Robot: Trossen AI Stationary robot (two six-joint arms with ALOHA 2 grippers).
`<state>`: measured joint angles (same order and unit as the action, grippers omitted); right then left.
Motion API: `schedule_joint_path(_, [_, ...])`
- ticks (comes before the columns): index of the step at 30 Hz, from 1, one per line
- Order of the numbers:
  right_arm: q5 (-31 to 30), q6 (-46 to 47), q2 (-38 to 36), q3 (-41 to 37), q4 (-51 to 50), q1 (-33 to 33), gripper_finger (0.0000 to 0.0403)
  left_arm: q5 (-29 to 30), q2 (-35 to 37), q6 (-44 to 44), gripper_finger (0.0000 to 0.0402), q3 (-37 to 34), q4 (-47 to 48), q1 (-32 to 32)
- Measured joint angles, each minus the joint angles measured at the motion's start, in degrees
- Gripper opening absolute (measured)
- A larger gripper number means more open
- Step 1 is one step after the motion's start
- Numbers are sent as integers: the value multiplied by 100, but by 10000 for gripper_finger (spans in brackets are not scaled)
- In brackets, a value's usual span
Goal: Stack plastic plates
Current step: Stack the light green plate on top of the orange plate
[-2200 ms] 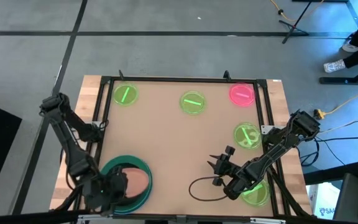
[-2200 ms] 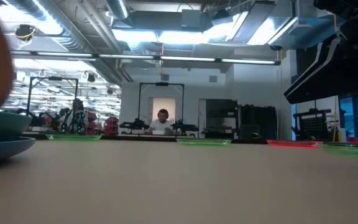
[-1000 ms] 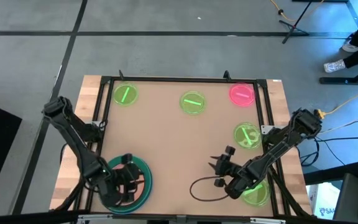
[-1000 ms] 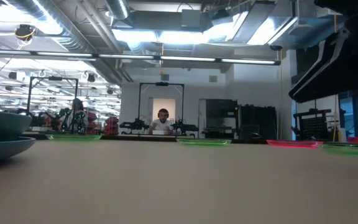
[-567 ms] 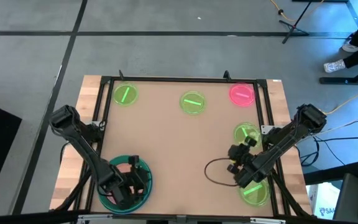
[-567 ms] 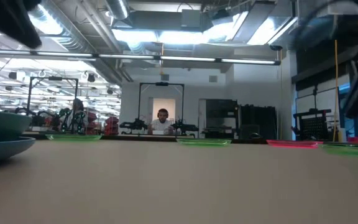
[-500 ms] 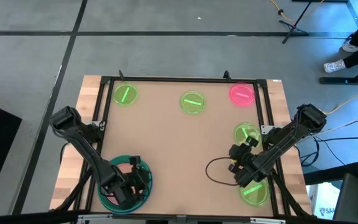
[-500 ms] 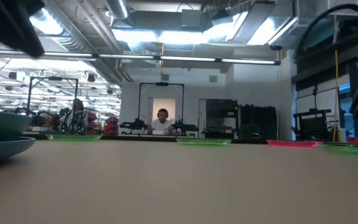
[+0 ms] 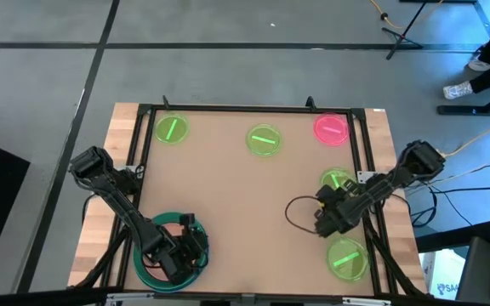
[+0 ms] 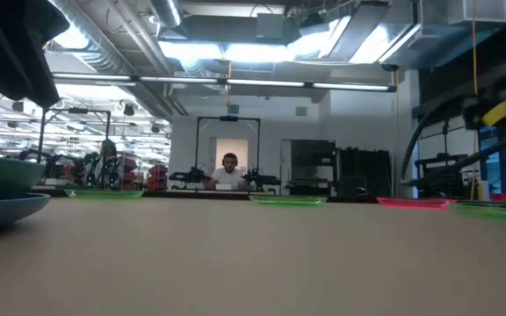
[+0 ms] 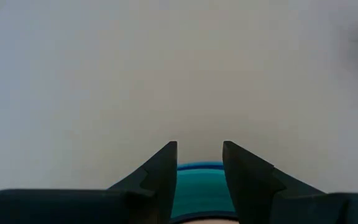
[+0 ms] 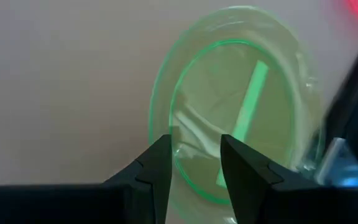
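Note:
A stack of large plates stands at the near left: a blue plate (image 10: pixel 7 207) at the bottom with a green one (image 9: pixel 147 255) on it. My left gripper (image 9: pixel 185 245) hovers over the stack, open and empty, with the teal rim (image 11: pixel 199 177) showing between its fingers; it partly hides the salmon-pink plate. My right gripper (image 9: pixel 328 212) is open over the near rim of a small neon-green plate (image 12: pixel 241 106) at the right middle. Other small neon-green plates lie flat at the far left (image 9: pixel 171 129), far middle (image 9: pixel 264 140) and near right (image 9: pixel 347 259). A hot-pink one (image 9: pixel 331 128) lies at the far right.
A dark frame (image 9: pixel 253 109) edges the tan table top. A black cable loop (image 9: pixel 300 212) hangs beside my right gripper. The table's middle (image 9: pixel 245 204) is bare. A person shows far off in the room behind the table (image 10: pixel 229 167).
My right gripper has left the near-right neon-green plate, which lies uncovered, and has gone toward the far edge to the right-middle neon-green plate. My left gripper has shifted a little toward the right over the stack.

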<state>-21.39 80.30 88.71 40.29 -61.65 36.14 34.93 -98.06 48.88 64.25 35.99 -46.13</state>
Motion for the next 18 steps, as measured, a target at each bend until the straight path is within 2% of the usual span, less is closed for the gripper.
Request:
schedule_joint_path(5, [148,-701,-7,-118,542,-269,126,-5,0,0,123,0,0,0])
schedule_joint_path(18, [305,-861,-7,-81,330,-280,127,-14,0,0,123,0,-2,0])
